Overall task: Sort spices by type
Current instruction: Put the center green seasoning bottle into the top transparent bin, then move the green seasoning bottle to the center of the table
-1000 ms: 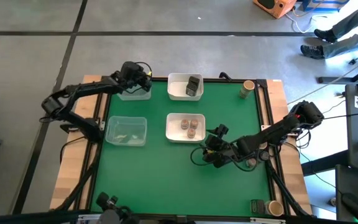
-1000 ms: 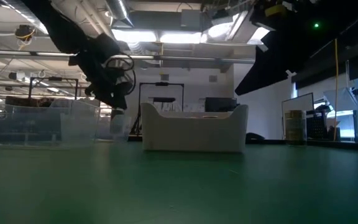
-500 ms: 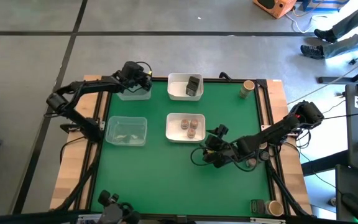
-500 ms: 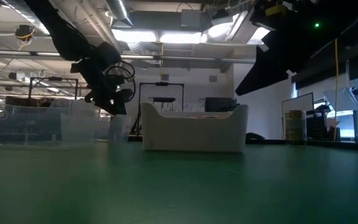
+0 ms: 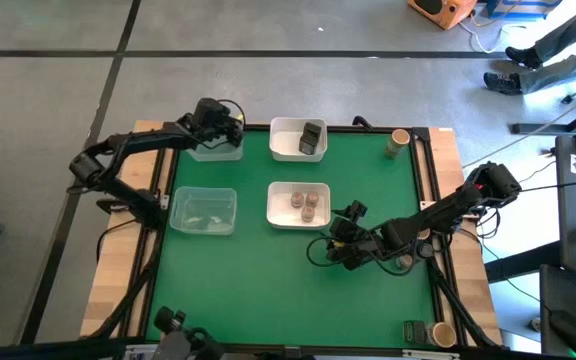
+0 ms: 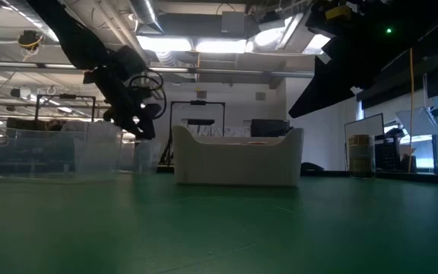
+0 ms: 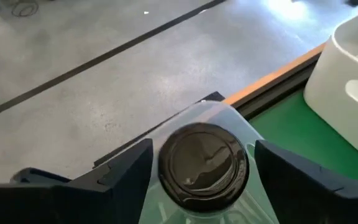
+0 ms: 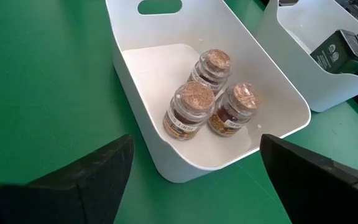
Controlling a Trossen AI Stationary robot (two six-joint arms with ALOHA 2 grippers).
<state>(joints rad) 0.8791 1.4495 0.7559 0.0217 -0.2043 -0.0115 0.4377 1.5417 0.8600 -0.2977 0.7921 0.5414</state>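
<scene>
At table's far-left corner, left gripper (image 7: pixel 201 163) spread-jawed over a black cylinder (image 7: pixel 202 164) in clear tub (image 5: pixel 215 150); cork-topped jars (image 8: pixel 209 101) grouped in near tray (image 8: pixel 166 37); right gripper (image 5: pixel 334 243) wide, empty; sorting likely unfinished.

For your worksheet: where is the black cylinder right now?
In the high view's far-left corner, the black cylinder sits inside the clear tub, between the left gripper's open fingers.

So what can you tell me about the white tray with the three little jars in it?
The white tray looks like smooth plastic, rectangular with rounded corners, tall walls and an oval handle hole at one end. It sits flat on the green table, mid-table. Inside stand three small glass jars with cork tops, upright and bunched together. Nothing grips it; the right gripper waits beside it, fingers open.
</scene>
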